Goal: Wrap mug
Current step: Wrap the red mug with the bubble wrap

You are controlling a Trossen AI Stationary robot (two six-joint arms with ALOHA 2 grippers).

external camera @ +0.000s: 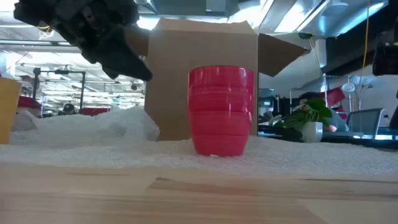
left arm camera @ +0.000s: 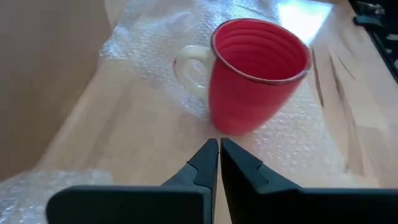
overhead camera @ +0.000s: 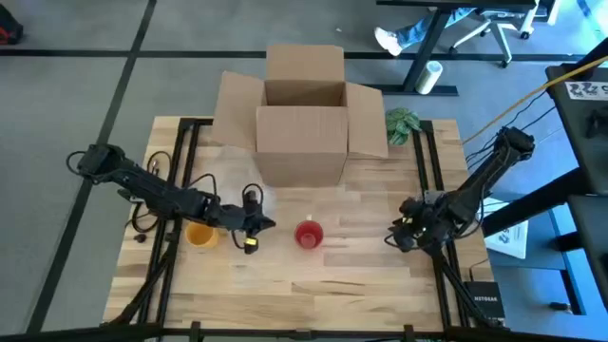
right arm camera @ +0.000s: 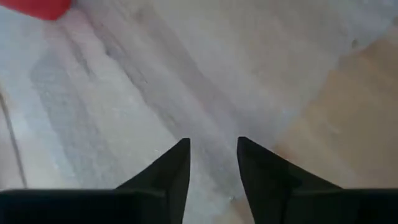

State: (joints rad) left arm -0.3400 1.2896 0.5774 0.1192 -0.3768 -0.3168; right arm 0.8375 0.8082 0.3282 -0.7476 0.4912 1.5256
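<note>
The red mug [left arm camera: 258, 74] with ridged sides and a pale handle stands upright on bumpy clear bubble wrap [left arm camera: 155, 43] in the middle of the wooden table [overhead camera: 332, 285]. The left gripper [left arm camera: 217, 152], jaws pressed together, sits just beside it, and the right gripper [right arm camera: 211, 146], jaws spread, hovers over the wrap farther right. Behind the mug stands an open cardboard box [overhead camera: 304, 119]; what is inside cannot be seen.

Red mug [right arm camera: 34, 7]: in the right wrist view only a sliver shows, cut off at the picture's edge.
Mug handle [left arm camera: 189, 65]: pale, partly hidden behind the mug's body; unseen in the low view.
Yellow cup [external camera: 9, 109]: cut off at the low view's edge, well left of the red mug.
Cardboard box [external camera: 205, 74]: its lower front is hidden behind the red mug.
Left pincer [external camera: 134, 65]: blurred, dark, fingers indistinct in the low view.
</note>
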